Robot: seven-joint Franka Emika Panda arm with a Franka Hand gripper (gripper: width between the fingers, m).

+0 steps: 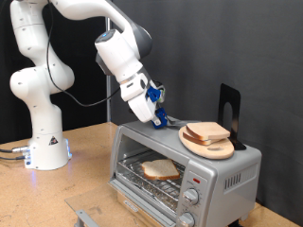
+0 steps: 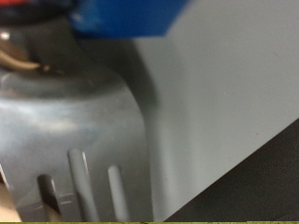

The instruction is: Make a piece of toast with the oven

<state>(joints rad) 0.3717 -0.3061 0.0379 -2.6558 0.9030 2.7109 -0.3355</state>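
The oven [image 1: 227, 175] stands at the exterior view's lower right. A piece of toast [image 1: 159, 169] lies on its wire rack, seen through the front. On top of the oven, a round wooden plate [image 1: 216, 149] carries more slices of bread [image 1: 208, 131]. My gripper [image 1: 163, 117] hangs just above the oven's top, beside the plate on the exterior view's left. In the wrist view a slotted metal spatula [image 2: 79, 131] runs out from under the blue gripper [image 2: 126, 17], close over the oven's grey top [image 2: 224, 93]. The gripper is opening at the spatula.
A black upright stand [image 1: 228, 106] rises behind the plate on the oven. The arm's white base [image 1: 43, 142] sits on the wooden table at the exterior view's left. Two knobs [image 1: 192, 197] are on the oven's front. A grey bar [image 1: 85, 217] lies low in front of the oven.
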